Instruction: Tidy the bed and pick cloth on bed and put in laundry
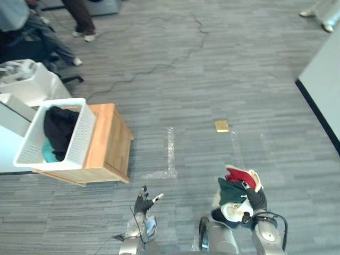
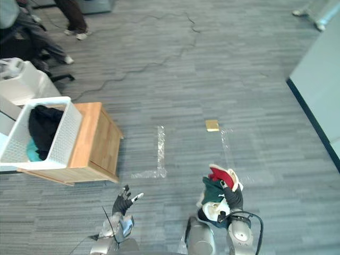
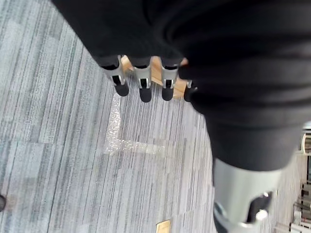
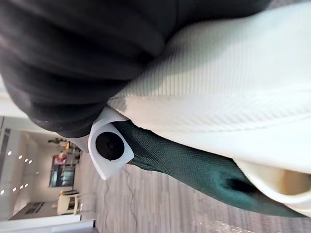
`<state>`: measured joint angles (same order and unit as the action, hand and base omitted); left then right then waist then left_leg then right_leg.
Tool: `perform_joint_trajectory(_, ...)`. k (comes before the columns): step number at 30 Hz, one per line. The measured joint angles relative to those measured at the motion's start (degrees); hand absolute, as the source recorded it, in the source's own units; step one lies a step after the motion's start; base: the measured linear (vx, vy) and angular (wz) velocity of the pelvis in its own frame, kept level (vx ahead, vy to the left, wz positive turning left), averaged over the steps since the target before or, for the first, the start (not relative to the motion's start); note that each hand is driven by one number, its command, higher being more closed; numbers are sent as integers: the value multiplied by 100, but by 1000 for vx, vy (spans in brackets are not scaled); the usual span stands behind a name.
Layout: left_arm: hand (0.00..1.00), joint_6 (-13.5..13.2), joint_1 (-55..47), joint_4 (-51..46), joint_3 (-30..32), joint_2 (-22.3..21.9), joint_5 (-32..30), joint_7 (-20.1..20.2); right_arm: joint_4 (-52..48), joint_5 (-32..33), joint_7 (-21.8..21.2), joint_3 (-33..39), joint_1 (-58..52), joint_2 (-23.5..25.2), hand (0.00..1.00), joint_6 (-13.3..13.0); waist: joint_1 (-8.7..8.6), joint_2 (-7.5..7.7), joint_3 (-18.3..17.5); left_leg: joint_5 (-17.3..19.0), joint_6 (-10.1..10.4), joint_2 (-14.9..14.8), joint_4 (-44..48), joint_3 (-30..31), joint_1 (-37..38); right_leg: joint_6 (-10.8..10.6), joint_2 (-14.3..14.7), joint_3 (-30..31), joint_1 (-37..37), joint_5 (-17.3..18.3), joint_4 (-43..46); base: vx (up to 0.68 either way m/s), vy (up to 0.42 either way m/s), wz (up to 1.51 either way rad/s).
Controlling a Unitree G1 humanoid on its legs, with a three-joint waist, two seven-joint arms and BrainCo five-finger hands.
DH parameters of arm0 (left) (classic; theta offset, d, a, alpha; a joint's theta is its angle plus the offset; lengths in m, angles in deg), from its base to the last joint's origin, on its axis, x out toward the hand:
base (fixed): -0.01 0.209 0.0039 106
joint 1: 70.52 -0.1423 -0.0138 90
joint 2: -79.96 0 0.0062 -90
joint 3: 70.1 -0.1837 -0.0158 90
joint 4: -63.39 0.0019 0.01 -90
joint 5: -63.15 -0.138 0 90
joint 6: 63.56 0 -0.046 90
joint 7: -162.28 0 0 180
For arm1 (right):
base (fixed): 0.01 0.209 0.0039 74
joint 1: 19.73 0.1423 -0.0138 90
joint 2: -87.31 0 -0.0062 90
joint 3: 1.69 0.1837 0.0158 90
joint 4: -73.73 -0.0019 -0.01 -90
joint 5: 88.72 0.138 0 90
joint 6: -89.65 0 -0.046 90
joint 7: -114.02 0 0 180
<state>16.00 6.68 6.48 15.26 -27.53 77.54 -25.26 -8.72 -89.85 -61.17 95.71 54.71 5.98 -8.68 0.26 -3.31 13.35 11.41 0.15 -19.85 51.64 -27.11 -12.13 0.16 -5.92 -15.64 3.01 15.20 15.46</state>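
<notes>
A white laundry basket (image 1: pixel 81 133) stands on a low wooden cabinet (image 1: pixel 109 142) at the left. In it lie a black cloth (image 1: pixel 58 126) and a teal cloth (image 1: pixel 49 153). My right hand (image 1: pixel 256 197) is low on the right, shut on a bundle of clothes (image 1: pixel 231 191) in red, green, cream and dark cloth, held above the carpet. The right wrist view shows its cream cloth (image 4: pixel 218 97) and green cloth (image 4: pixel 194 165) pressed close. My left hand (image 1: pixel 143 202) hangs low near the middle, open and holding nothing, its fingers (image 3: pixel 141 82) straight over the floor.
Grey carpet lies between me and the cabinet, with an L-shaped tape mark (image 1: pixel 168 159) and a small yellow tag (image 1: pixel 221 126). People's legs and shoes (image 1: pixel 79 32) show at the back left and more shoes (image 1: pixel 319 16) at the back right. A white panel (image 1: pixel 324 85) runs along the right.
</notes>
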Motion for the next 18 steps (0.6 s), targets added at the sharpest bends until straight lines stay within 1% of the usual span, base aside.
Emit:
perform_joint_trajectory(1, 0, 2, 2, -99, -16, -17, 85, 17, -57, -80, -5, 44, 21, -42, 100, 0, 58, 23, -11, 56, 52, 250, -483, -288, -245, -114, -130, -154, 182, -7, -138, 490, 96, 65)
perform_joint_trajectory(2, 0, 2, -19, -216, -27, -45, 95, 43, -60, -135, -7, 101, 55, -63, 100, 5, 57, 27, -17, 43, 71, 515, -1138, -593, -387, -219, -234, -386, 417, -39, -374, 458, 104, 73)
perform_joint_trajectory(3, 0, 2, -31, -269, -28, -65, 96, 69, -60, -136, -3, 117, 71, -82, 100, 6, 58, 16, -26, 33, 84, 639, -1501, -719, -434, -270, -253, -505, 555, -68, -496, 490, 140, 79)
perform_joint_trajectory(4, 0, 1, -89, -412, -35, -89, 94, 127, -61, -139, -3, 112, 151, -129, 100, 5, 69, 7, -42, -55, 125, 937, -2365, -922, -481, -432, -275, -681, 790, -100, -755, 394, 140, 53)
perform_joint_trajectory(5, 0, 1, -126, -465, -41, -101, 89, 138, -61, -147, -1, 114, 203, -178, 100, 5, 75, -15, -73, -203, 100, 1084, -2833, -961, -503, -561, -271, -734, 869, -90, -825, 501, 199, 46)
perform_joint_trajectory(6, 0, 11, -219, -484, -61, -104, 87, 147, -12, -173, 6, 113, 304, -209, 100, 8, 127, -38, -170, -847, -966, 1349, -3395, -916, -399, -756, -250, -753, 1035, -15, -923, 525, 191, 46)
perform_joint_trajectory(7, 0, 59, -211, -526, -87, -85, 87, 144, 82, -174, 18, 99, 406, -149, 100, 34, 98, 158, -277, -792, -1142, 1573, -3369, -942, -388, -863, -442, -786, 1084, -58, -909, 545, 174, 41)
perform_joint_trajectory(8, 0, 63, -213, -551, -87, -74, 87, 145, 82, -176, 12, 98, 411, -150, 100, 35, 93, 162, -280, -765, -1182, 1585, -3351, -930, -392, -881, -448, -780, 1087, -81, -887, 549, 161, 65)
perform_joint_trajectory(9, 0, 66, -216, -741, -117, -45, 74, 230, 86, -184, 15, 101, 529, -112, 100, 58, 145, 182, -284, -558, -1259, 1633, -3303, -814, -188, -803, -511, -557, 1029, -329, -239, 514, 179, 41)
perform_joint_trajectory(10, 0, 67, -236, -793, -137, -40, 71, 240, 85, -190, 14, 99, 561, -74, 100, 59, 192, 194, -289, -491, -1181, 1661, -3382, -748, -31, -767, -527, -436, 960, -346, 73, 487, 187, 42)
perform_joint_trajectory(11, 0, 65, -260, -856, -150, -1, 63, 261, 86, -213, 19, 97, 606, -5, 100, 44, 220, 211, -296, -369, -1031, 1703, -3524, -630, 244, -721, -541, -345, 891, -382, 612, 523, 159, 30)
perform_joint_trajectory(12, 0, 67, -241, -896, -150, 139, 54, 267, 89, -302, 42, 89, 623, 131, 100, -10, 184, 333, -319, -220, -932, 1835, -3667, -490, 532, -560, -653, -328, 668, -576, 1563, 418, 73, 44)
perform_joint_trajectory(13, 0, 78, -223, -898, -151, 205, 13, 263, 118, -361, 52, 60, 627, 183, 100, -18, 153, 401, -334, -79, -929, 1923, -3738, -327, 733, -532, -843, -270, 408, -763, 2442, 461, 9, 64)
perform_joint_trajectory(14, 0, 122, -225, -901, -185, 247, -53, 258, 210, -392, 56, 32, 682, 237, 100, -16, 51, 413, -341, 7, -856, 1931, -3772, -222, 974, -468, -1042, -131, -60, -620, 3671, 279, -53, 50)
perform_joint_trajectory(15, 0, 127, -228, -902, -228, 295, -61, 261, 245, -392, 69, 26, 669, 252, 100, -15, 30, 402, -336, 29, -819, 1928, -3811, -163, 1101, -451, -1109, -124, -280, -513, 4124, 324, -80, 54)
perform_joint_trajectory(16, 0, 128, -217, -907, -271, 354, -144, 262, 289, -392, 117, -19, 584, 253, 100, -10, -5, 369, -325, 40, -739, 1890, -3915, -42, 1377, -325, -1210, -168, -681, -355, 4649, 316, -93, 57)
perform_joint_trajectory(17, 0, 129, -226, -925, -263, 393, -181, 258, 290, -393, 142, -56, 534, 258, 100, -6, -88, 365, -324, -26, -614, 1832, -3996, 95, 1581, -280, -1233, -185, -1028, -210, 4687, 315, -110, 63)
perform_joint_trajectory(18, 0, 129, -225, -938, -252, 412, -191, 258, 290, -393, 149, -67, 534, 260, 100, -6, -112, 358, -322, -37, -582, 1798, -4026, 184, 1644, -250, -1225, -189, -1171, -157, 4574, 315, -164, 76)
